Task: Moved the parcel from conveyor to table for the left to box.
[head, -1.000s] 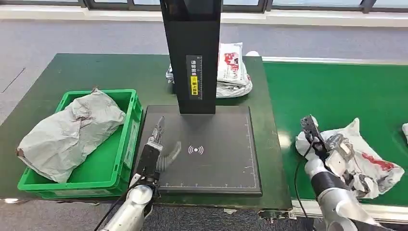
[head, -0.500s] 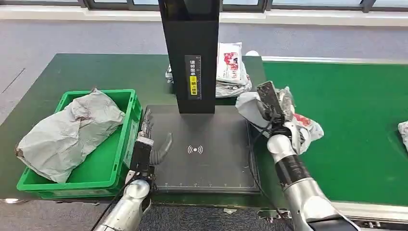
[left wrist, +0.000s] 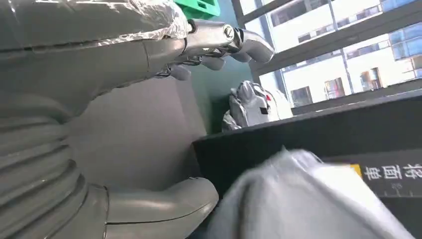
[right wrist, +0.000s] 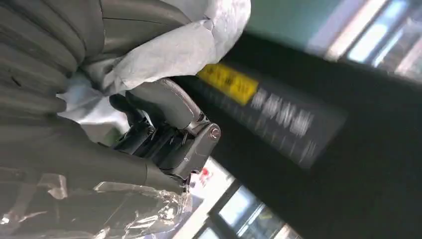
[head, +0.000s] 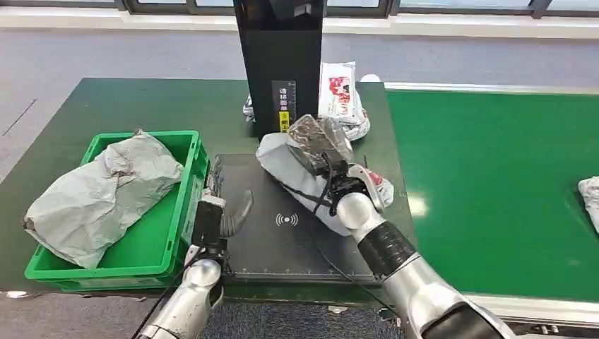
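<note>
A white and grey plastic parcel with red print hangs just over the black scan pad, in front of the black column. My right hand grips its top; in the right wrist view its fingers are closed into the wrinkled parcel. My left hand lies at the pad's left edge beside the green box, fingers apart and holding nothing. The left wrist view has its thumb and fingers spread, and the parcel blurred close by.
The green box holds a large crumpled grey parcel. The black scanner column rises behind the pad, with more parcels stacked behind it. The green conveyor runs on the right, with another parcel at its right edge.
My right hand has lifted the parcel off the conveyor and carried it left to above the scan pad. My left hand has shifted slightly toward the green box.
</note>
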`<control>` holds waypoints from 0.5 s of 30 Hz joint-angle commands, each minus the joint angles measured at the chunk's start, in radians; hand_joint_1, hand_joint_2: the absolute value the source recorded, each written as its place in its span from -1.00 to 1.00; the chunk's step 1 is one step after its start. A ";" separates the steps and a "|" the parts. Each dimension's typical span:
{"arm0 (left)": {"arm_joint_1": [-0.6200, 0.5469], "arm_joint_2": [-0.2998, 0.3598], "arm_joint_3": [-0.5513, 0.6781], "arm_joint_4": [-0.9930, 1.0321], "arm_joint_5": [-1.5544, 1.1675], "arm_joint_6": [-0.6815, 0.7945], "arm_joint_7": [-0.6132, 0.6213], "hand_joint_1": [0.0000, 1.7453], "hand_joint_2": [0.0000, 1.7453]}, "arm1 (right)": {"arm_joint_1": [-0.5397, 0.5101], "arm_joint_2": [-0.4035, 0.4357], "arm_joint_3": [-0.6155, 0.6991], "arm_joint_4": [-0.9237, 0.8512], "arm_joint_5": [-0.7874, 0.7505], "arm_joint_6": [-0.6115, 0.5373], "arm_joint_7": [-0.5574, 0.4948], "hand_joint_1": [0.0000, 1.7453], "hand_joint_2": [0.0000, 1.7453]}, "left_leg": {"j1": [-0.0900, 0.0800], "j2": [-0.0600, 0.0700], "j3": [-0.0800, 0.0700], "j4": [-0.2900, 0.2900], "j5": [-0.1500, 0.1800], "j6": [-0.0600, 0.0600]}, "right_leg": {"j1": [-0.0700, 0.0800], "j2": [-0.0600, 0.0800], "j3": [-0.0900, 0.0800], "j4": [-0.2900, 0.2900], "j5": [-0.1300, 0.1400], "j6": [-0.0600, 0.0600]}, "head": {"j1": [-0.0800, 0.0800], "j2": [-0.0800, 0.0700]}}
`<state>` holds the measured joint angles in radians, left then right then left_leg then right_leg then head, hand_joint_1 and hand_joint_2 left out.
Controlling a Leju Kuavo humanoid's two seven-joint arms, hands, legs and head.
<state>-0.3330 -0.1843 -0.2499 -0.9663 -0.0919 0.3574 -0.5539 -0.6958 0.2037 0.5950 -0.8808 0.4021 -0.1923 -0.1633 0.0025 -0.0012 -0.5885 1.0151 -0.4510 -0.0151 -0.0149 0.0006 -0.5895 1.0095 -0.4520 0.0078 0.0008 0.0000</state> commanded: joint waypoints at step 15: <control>-0.080 -0.002 -0.032 0.116 -0.003 -0.017 0.009 -1.00 1.00 | 0.001 -0.022 0.156 0.054 -0.023 0.095 -0.002 0.34 1.00 | 0.001 -0.001 0.001 -0.001 0.001 0.000 | 0.001 0.000 0.002 -0.002 0.001 -0.001 | 0.000 0.000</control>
<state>-0.3688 -0.1995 -0.2506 -0.9163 -0.0931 0.3471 -0.5474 -0.6568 0.2045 0.6603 -0.8808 0.3620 -0.0977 -0.1801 0.0025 -0.0013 -0.5886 1.0152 -0.4510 -0.0152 -0.0149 0.0009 -0.5895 1.0095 -0.4519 0.0078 0.0008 0.0000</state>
